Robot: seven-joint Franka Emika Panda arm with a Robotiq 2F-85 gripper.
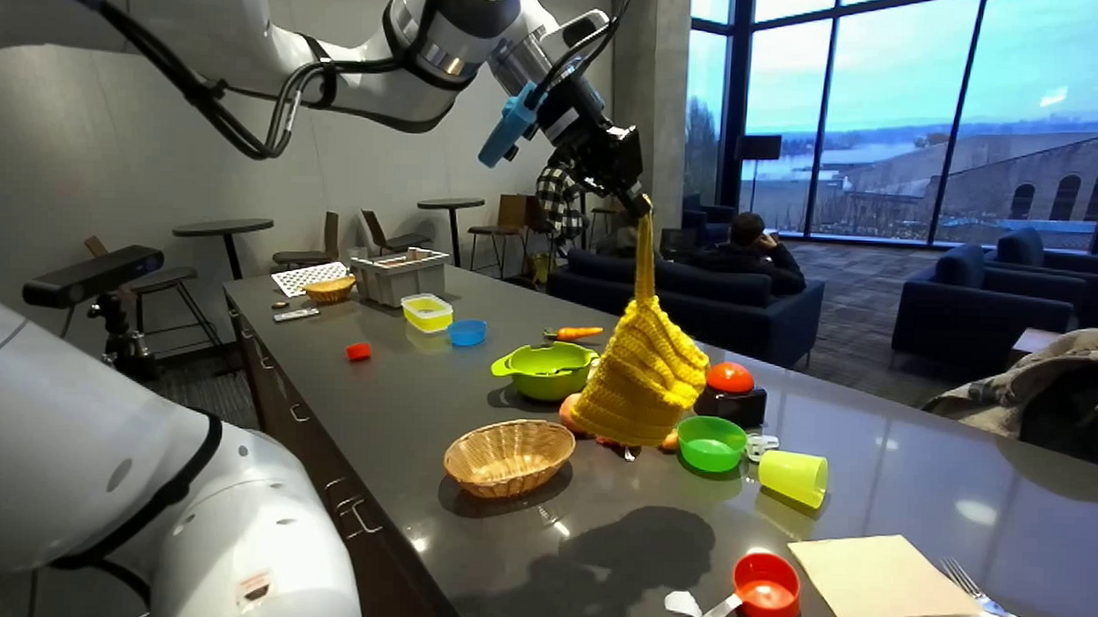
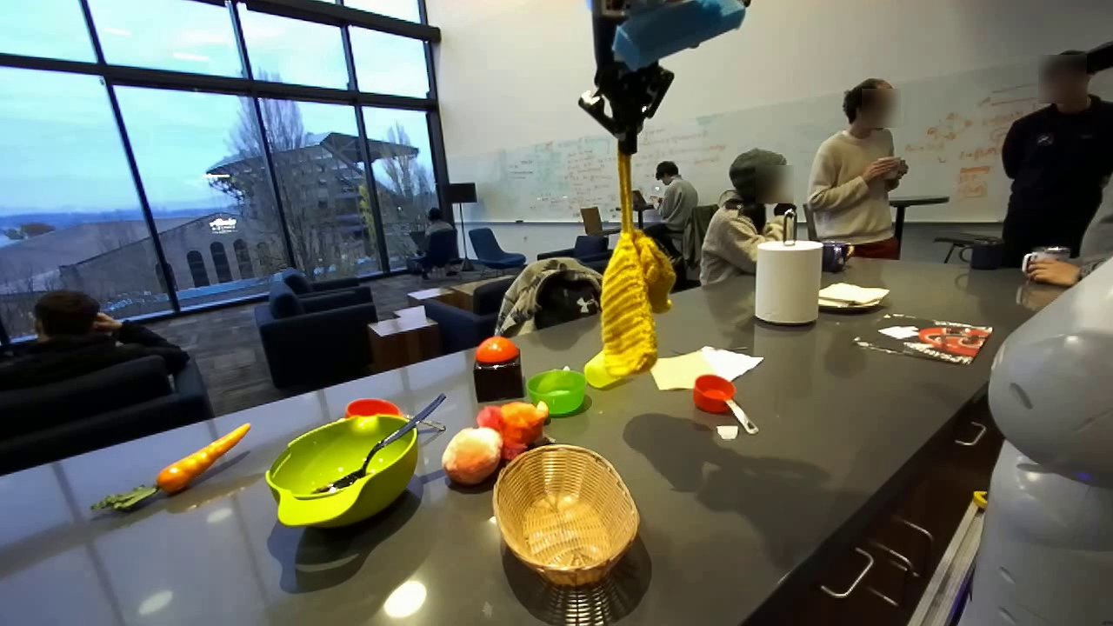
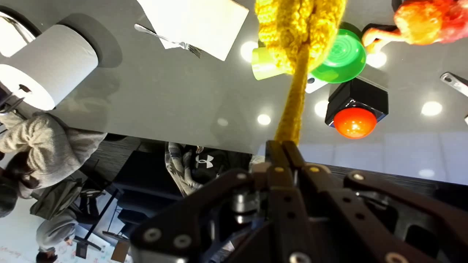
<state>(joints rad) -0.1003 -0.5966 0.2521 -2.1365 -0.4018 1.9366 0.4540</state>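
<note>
My gripper (image 3: 283,144) is shut on the strap of a yellow knitted pouch (image 1: 647,376). In both exterior views the pouch hangs straight down in the air above the counter, its shadow falling on the surface. From the gripper (image 2: 628,146) the strap runs down to the gathered top of the pouch (image 2: 633,304). An oval wicker basket (image 1: 497,482) stands on the counter below, toward the drawer side. In the wrist view the pouch partly covers a green bowl (image 3: 343,58) and a yellow cup (image 3: 265,64).
Around the basket are a lime colander bowl (image 2: 348,504) with a utensil, a peach (image 2: 472,456), an orange-red toy (image 2: 517,426) and a black box with a red dome (image 2: 497,374). A red measuring cup (image 1: 767,590), a paper napkin (image 1: 878,576) and a paper roll (image 2: 787,283) stand farther along.
</note>
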